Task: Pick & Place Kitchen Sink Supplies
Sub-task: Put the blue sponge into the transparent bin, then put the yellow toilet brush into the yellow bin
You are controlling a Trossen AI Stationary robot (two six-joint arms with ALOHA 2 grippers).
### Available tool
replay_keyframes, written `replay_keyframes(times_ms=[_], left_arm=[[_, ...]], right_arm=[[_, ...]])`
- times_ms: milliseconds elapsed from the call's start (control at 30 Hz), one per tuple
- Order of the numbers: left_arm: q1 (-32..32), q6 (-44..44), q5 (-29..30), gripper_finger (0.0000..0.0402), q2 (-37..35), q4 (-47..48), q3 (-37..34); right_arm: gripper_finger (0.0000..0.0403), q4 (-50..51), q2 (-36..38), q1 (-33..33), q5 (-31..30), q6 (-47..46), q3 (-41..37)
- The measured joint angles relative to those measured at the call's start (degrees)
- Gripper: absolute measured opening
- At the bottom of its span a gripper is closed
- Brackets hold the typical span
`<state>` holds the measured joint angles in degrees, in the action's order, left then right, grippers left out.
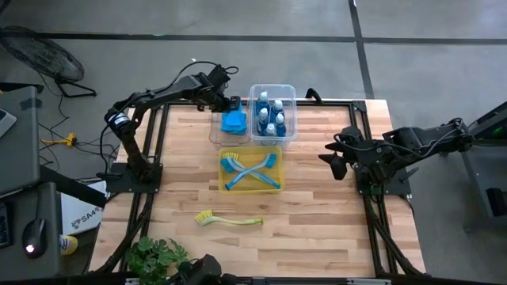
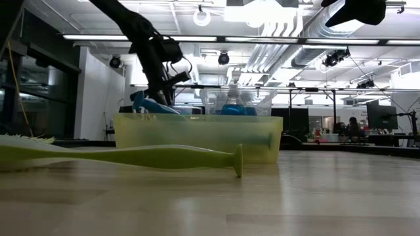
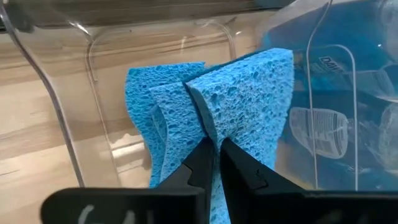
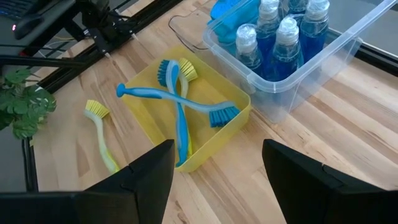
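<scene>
Blue sponges (image 3: pixel 205 106) stand bunched in a clear bin (image 1: pixel 224 131) at the far side of the wooden counter (image 1: pixel 317 206), and the left tool (image 3: pixel 214 163) has its fingers pinched together on one of them. Just beside it, a second clear bin (image 1: pixel 290 111) holds small bottles of blue liquid (image 1: pixel 269 119) with white caps. Nearer the middle, a yellow bin (image 1: pixel 250 188) holds two blue dish brushes (image 1: pixel 252 169) crossed over each other. One yellow-green dish brush (image 1: pixel 228 221) lies loose on the counter, near a leafy plant (image 1: pixel 157 257). The right tool (image 1: pixel 337 161) hangs at the counter's right edge, fingers spread wide, holding nothing.
</scene>
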<state>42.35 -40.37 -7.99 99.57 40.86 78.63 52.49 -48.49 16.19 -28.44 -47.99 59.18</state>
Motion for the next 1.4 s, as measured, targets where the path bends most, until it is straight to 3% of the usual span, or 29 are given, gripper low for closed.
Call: replay_keyframes(times_ms=[533,833,967,1100,1400], left_arm=[[0.0,1.3,0.1,0.0087,0.0,0.1,0.0],[0.0,1.4,-0.3,0.0168,0.0,0.2,0.0],[0.0,1.1,-3.2,0.0195,0.0,0.2,0.0],[0.0,1.1,-6.5,0.0202,0.0,0.1,0.0],[0.0,1.1,-6.8,0.0198,0.0,3.6,4.0]], right_arm=[[0.0236,0.0,0.0,0.0,2.6,0.4,0.0],[0.0236,0.0,0.0,0.0,4.5,0.5,0.0],[0.0236,0.1,0.0,0.0,5.1,0.5,0.0],[0.0236,0.9,0.0,0.0,5.3,0.5,0.0],[0.0236,1.7,0.0,0.0,5.7,0.9,0.0]])
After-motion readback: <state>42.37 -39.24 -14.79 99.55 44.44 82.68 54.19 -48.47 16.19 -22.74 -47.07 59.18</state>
